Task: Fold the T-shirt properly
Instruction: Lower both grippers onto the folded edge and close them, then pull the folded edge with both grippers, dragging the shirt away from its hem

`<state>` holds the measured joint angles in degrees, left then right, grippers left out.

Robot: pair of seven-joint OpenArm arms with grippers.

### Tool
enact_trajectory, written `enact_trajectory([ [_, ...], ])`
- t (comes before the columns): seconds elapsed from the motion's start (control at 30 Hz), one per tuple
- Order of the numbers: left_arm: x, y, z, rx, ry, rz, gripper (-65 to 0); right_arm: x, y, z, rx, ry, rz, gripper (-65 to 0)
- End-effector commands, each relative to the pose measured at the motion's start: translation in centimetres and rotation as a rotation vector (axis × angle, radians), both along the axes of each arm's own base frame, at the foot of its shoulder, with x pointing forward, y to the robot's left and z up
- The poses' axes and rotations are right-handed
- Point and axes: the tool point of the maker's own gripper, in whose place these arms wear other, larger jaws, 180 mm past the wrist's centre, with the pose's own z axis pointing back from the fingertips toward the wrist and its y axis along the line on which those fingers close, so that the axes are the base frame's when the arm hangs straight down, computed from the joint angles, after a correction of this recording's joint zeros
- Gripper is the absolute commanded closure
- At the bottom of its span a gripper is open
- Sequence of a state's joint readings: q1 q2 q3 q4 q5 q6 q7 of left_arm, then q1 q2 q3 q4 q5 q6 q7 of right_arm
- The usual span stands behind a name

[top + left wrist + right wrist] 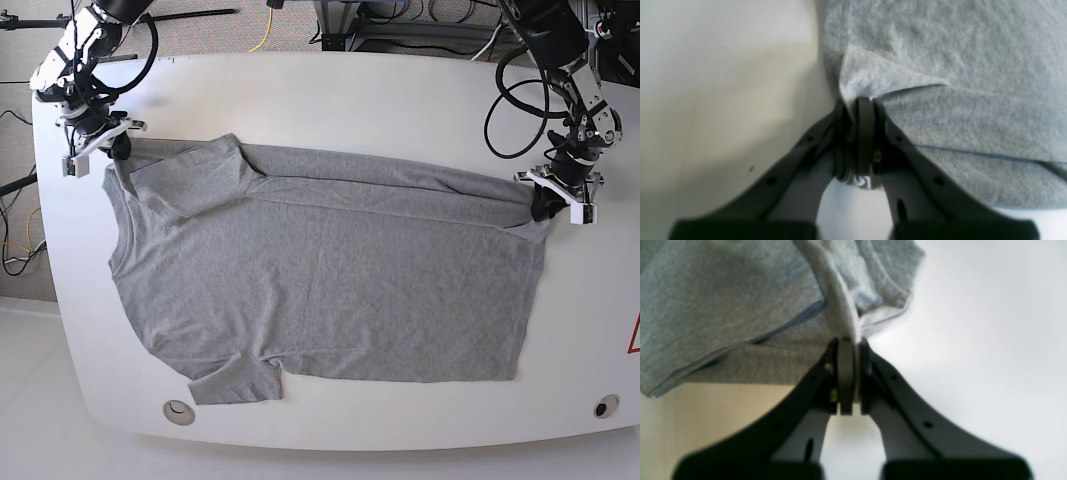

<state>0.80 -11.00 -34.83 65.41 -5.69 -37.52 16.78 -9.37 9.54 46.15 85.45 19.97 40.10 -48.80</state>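
Around the work you have little else: a small round disc (179, 411) set into the worktop (330, 95) near its front edge on the base view's left, a second small round fitting (601, 406) near the front edge on the right, and cables (515, 95) looping down from the left arm at the top right. Nothing lies between the two arms except the cloth itself.

The worktop is white with rounded corners; beyond its far edge you see floor, a yellow cable (265, 30) and the feet of some frames.

The T-shirt (330, 280) lies across most of the worktop, neck toward the base view's left and hem toward its right, with the far long edge folded over toward the middle. One sleeve lies flat near the front edge.

Your left end effector (862, 100) sits at the hem's far corner, jaws pressed together and pinching a fold of the grey fabric. Your right end effector (851, 340) is at the far shoulder corner, likewise clamped on a gathered ridge of the T-shirt. Both arms reach in from the far corners, wrists angled downward.
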Motion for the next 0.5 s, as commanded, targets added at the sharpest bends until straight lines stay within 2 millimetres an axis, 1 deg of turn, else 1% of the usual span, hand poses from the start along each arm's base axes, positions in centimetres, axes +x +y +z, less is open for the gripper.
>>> enact_trajectory([
  [0.0, -2.6, 0.7, -2.3, 0.053, 0.138, -0.009, 0.0, -0.7, -1.2, 0.5, -0.028, 0.004, -0.015, 0.0],
  [0.2, -5.1, 0.8, -3.7, 0.05, 0.189, -0.005, 0.0, -2.6, -2.2, 0.1, -0.033, 0.03, -0.052, 0.0],
  [0.23, -5.9, 0.8, -4.1, 0.05, 0.206, -0.005, 0.0, -3.0, -2.4, 0.0, -0.035, 0.037, -0.061, 0.0],
  [0.47, -9.4, 0.8, -5.8, 0.05, 0.278, -0.007, 0.0, -4.8, -3.6, -0.2, -0.046, 0.059, -0.102, 0.0],
])
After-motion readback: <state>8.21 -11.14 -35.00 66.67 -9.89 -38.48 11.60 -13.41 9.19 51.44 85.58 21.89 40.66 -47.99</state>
